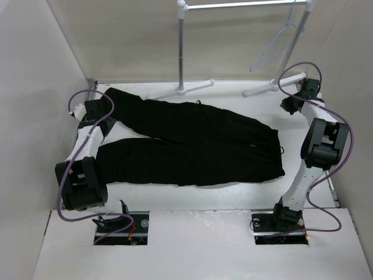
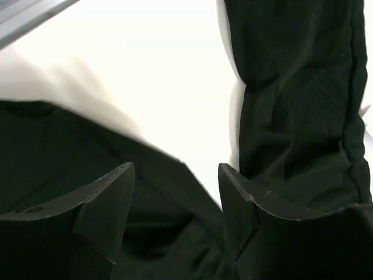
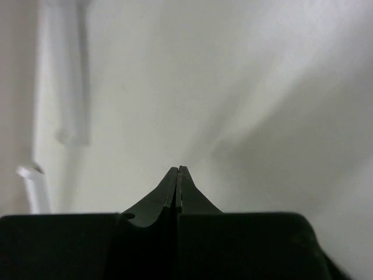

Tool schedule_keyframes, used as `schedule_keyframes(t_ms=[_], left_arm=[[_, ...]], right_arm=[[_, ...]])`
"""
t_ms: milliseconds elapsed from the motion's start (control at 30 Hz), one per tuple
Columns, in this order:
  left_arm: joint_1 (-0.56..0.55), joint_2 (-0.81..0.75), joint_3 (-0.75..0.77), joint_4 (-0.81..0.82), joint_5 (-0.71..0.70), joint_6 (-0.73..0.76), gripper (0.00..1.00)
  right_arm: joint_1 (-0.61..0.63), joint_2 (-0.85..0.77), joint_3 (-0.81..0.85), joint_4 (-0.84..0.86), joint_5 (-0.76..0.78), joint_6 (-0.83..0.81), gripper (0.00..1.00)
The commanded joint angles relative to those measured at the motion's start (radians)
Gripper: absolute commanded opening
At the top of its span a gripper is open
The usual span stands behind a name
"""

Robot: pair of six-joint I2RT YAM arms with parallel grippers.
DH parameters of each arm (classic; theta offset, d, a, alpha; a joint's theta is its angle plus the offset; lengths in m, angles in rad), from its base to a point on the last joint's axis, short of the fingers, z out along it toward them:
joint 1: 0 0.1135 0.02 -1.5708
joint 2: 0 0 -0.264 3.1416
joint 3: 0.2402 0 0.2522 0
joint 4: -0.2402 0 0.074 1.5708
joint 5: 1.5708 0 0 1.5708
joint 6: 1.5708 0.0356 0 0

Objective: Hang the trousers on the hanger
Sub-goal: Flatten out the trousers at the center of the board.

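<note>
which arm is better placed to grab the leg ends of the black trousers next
Left, probably. The left gripper hangs open right over the plain black fabric trousers at the leg ends. The right gripper is shut, off by the white rack's foot, no fabric in its view.

Trousers: your plain black soft fabric trousers (image 1: 198, 146), both long legs laid out.
Pose: flat; waistband to your right, legs fanning left in a narrow V, a few wrinkles.
Place: across the white table (image 1: 192, 201).
Hanger: thin pale near-translucent triangular hanger (image 1: 270, 44), hanging tilted off the white rack rail (image 1: 239, 4), back right.
Relation: well apart; trousers not on it yet.
</note>
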State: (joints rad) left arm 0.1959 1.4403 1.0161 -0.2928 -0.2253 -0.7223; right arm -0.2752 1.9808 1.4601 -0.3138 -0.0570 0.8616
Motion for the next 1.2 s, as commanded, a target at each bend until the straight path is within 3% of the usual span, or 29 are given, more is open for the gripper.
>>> schedule_keyframes(t_ms=[0,67,167,200,267,367,600,633,733,800,1067,1167], left_arm=[[0.003,0.081,0.077,0.087,0.015,-0.014,0.57],[0.003,0.146,0.120,0.089,0.015,-0.012,0.56],[0.006,0.221,0.185,0.095,0.015,-0.019,0.56],[0.006,0.230,0.196,0.095,0.015,-0.020,0.56],[0.003,0.244,0.205,0.109,0.007,-0.022,0.56],[0.003,0.259,0.200,0.132,0.012,-0.043,0.56],[0.007,0.281,0.191,0.153,0.017,-0.062,0.56],[0.010,0.284,0.193,0.153,0.017,-0.060,0.56],[0.018,0.292,0.193,0.153,0.017,-0.060,0.56],[0.020,0.296,0.191,0.153,0.017,-0.058,0.56],[0.020,0.243,0.145,0.158,-0.089,-0.052,0.56],[0.027,0.255,0.148,0.150,-0.059,-0.055,0.56]], right_arm=[[-0.025,0.044,0.158,0.028,0.000,0.025,0.01],[-0.020,0.050,0.190,-0.022,0.008,0.017,0.14],[-0.011,-0.043,0.102,-0.126,0.081,-0.031,0.54],[0.003,-0.100,0.023,-0.113,0.103,-0.051,0.63],[0.020,-0.201,-0.152,-0.041,0.128,-0.070,0.66],[0.021,-0.246,-0.296,0.007,0.102,-0.081,0.63],[0.024,-0.186,-0.325,0.031,0.029,-0.142,0.62],[0.024,-0.172,-0.323,0.032,0.026,-0.141,0.57],[0.024,-0.149,-0.311,0.048,0.019,-0.115,0.19],[0.024,-0.154,-0.290,0.054,0.040,-0.095,0.08],[-0.006,0.001,0.049,-0.014,0.132,-0.093,0.05],[-0.006,0.068,0.149,-0.025,0.140,-0.098,0.06]])
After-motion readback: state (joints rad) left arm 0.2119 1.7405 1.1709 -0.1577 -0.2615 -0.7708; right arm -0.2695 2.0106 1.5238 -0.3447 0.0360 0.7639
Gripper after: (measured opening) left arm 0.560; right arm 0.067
